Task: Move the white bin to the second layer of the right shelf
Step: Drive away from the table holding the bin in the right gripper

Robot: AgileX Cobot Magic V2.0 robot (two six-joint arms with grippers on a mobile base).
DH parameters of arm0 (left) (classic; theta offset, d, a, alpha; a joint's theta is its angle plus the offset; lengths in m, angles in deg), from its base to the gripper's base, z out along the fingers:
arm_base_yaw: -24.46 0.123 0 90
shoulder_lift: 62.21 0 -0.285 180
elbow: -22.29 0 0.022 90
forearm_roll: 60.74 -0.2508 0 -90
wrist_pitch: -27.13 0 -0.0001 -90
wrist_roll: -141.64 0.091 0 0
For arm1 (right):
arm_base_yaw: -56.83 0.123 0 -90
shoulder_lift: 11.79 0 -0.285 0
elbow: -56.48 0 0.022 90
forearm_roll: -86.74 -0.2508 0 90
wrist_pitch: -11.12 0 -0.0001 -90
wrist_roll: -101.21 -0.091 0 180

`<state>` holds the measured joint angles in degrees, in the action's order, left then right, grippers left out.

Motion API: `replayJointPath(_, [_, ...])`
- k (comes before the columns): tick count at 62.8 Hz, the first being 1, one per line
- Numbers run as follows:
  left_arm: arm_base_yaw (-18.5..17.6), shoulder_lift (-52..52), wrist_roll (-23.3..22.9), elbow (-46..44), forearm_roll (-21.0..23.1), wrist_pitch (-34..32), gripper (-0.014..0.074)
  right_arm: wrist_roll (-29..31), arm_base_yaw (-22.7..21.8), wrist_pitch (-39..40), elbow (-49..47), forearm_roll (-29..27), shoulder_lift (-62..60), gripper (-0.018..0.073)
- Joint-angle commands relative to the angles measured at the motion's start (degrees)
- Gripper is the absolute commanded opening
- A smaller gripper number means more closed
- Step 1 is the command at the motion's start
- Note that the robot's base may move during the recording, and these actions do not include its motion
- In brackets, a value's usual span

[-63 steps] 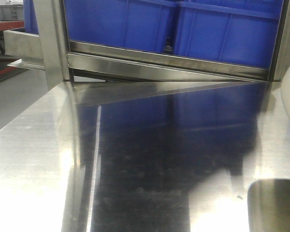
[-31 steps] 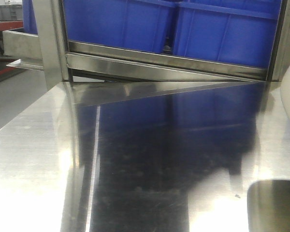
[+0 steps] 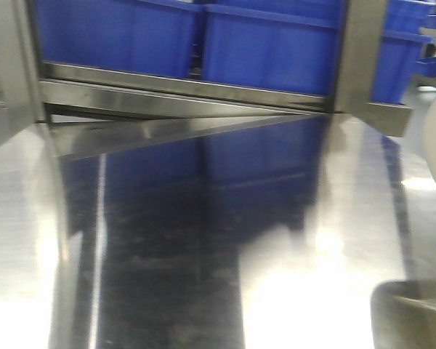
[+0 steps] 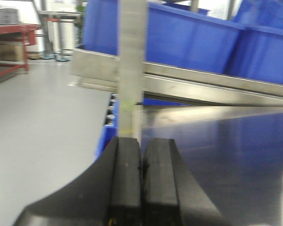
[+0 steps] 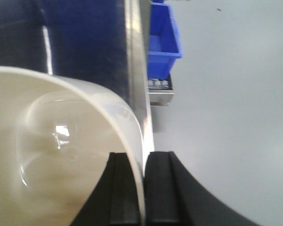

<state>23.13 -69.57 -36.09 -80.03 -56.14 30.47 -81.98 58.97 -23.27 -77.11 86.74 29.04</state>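
As far as the views show: one steel tabletop [image 3: 167,254]; at least three blue crates [image 3: 269,47] racked behind it; one white bin [image 5: 61,141] at its right side, wall grasped by the right pincer [image 5: 144,160]; left pincer [image 4: 141,146] clenched, empty.

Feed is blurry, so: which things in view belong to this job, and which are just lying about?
Job: white bin; right gripper, shut on its wall.
Lying about: blue crates; steel tabletop; left gripper, shut, empty; red bench.
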Motion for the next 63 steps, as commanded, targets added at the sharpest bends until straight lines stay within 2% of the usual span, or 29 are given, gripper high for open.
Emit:
replayJointPath(1, [-0.4,0.9,-0.3,1.6,0.3,-4.8,0.0085,0.2,-0.2,5.0,-1.5,0.0,-0.2,0.0055])
replayJointPath(63, [-0.4,0.9,-0.3,1.6,0.3,-4.8,0.0085,0.2,-0.2,5.0,-1.5,0.0,-0.2,0.0055])
